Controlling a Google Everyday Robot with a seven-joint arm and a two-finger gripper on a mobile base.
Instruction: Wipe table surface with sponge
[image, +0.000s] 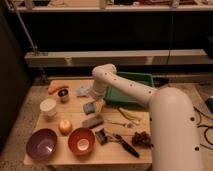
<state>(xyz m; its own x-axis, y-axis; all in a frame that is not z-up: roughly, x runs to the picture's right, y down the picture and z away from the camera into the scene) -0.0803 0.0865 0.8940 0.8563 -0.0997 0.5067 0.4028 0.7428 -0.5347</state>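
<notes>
The gripper (98, 96) is down low over the wooden surface (75, 109), right beside the sponge (91, 107) near the middle. It does not hold the sponge. The wiping looks not yet begun, with all of the surface left to do.
</notes>
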